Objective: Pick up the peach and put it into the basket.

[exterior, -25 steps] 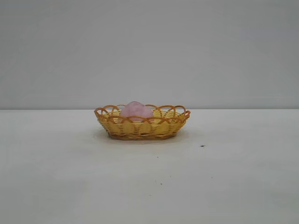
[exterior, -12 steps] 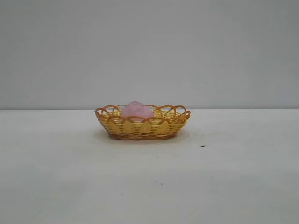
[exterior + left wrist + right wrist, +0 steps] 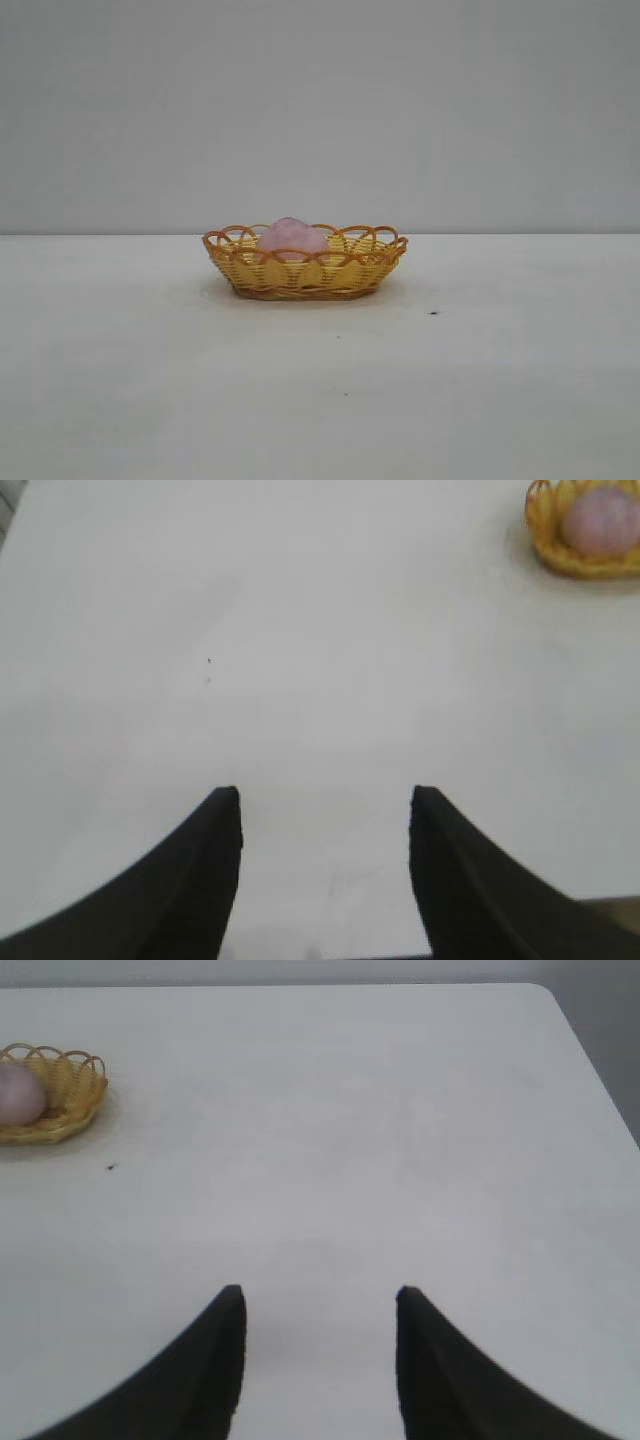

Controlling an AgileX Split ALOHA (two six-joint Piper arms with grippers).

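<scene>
The dull pink peach [image 3: 291,238] lies inside the yellow-orange wicker basket [image 3: 345,272] in the middle of the white table. The peach also shows in the left wrist view [image 3: 601,521] and in the right wrist view [image 3: 19,1094], inside the basket [image 3: 545,532] [image 3: 75,1088]. My left gripper [image 3: 326,798] is open and empty, well away from the basket over bare table. My right gripper [image 3: 318,1296] is open and empty, also far from the basket. Neither arm shows in the exterior view.
A small dark speck [image 3: 433,313] lies on the table right of the basket. The table's far corner and edge [image 3: 590,1050] show in the right wrist view. A grey wall stands behind the table.
</scene>
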